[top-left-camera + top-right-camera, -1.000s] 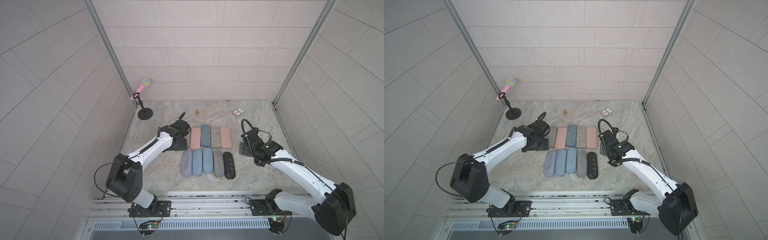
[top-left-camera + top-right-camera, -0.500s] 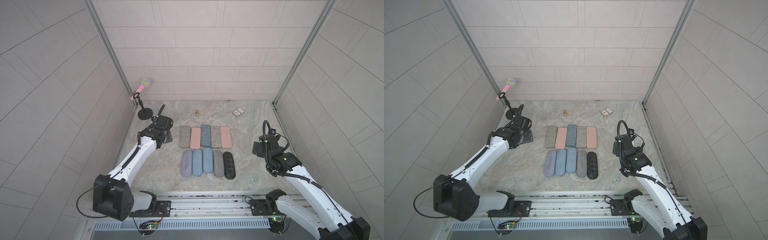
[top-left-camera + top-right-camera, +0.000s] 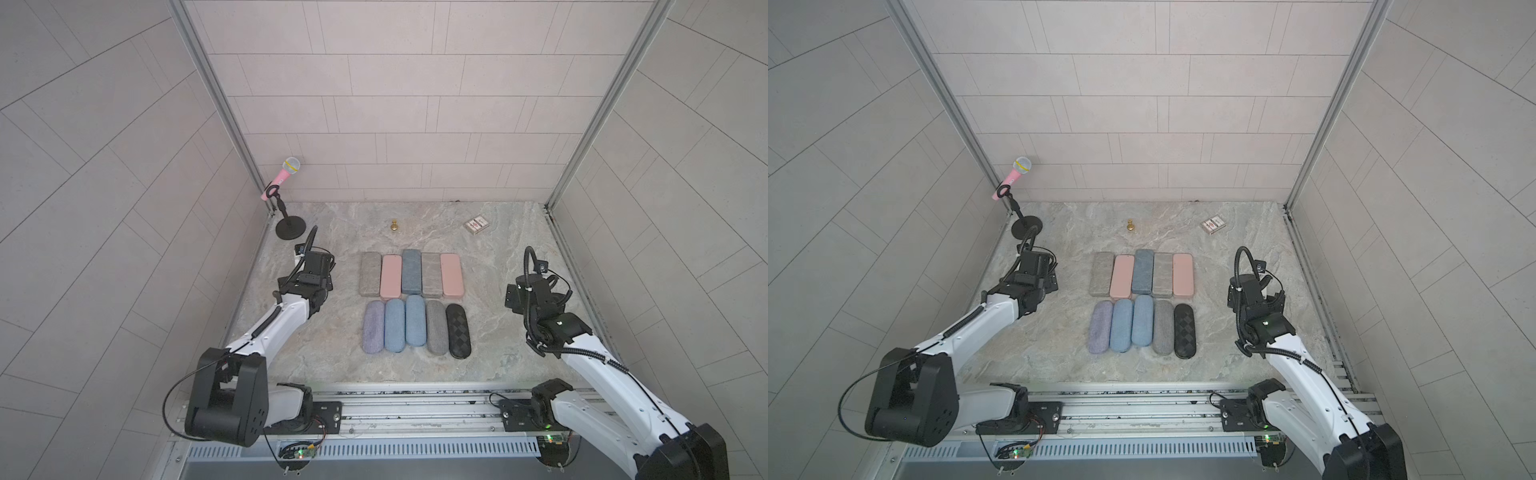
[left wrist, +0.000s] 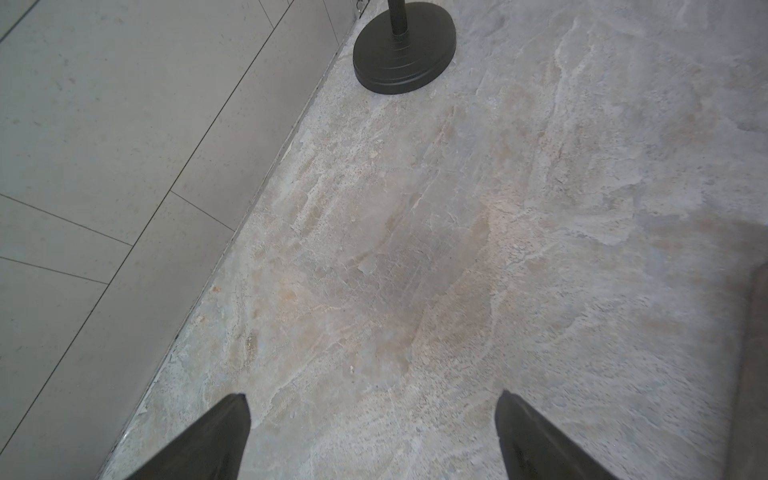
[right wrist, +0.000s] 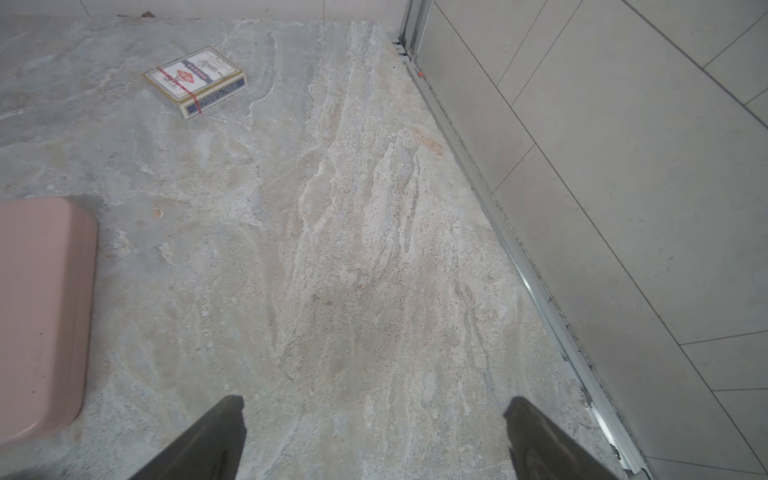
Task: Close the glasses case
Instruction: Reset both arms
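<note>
In the far left corner of the table (image 3: 332,365) a pink microphone (image 3: 286,174) leans on its black stand (image 3: 291,227), well out of the way of the work. Just right of it and nearer is the left gripper (image 4: 372,398). In the left wrist view its 2 jaws are wide apart with only bare stone between them, so it holds nothing, and it points toward the stand, away from the cases. In the middle lie the 10 glasses cases (image 3: 411,271) in 2 tidy rows of 5, packed side by side: far row grey, pink, blue, grey, pink; near row purple, blue, blue, grey and a black case (image 3: 458,330). In both top views every one looks flat and shut, with no lid standing up, so I judge that the closing is done; which of them is the task's own case I cannot tell. At the far side of the table stand a small gold piece (image 3: 393,225) and, more to the right, a pack of cards (image 3: 476,224), both well apart from the rows. At the right, the right gripper (image 5: 374,400) is also spread wide and empty above bare table, with the far pink case (image 5: 41,311) beside it, its seam looking closed. Both arms stand off to the sides, probably so that the rows are free to see.
</note>
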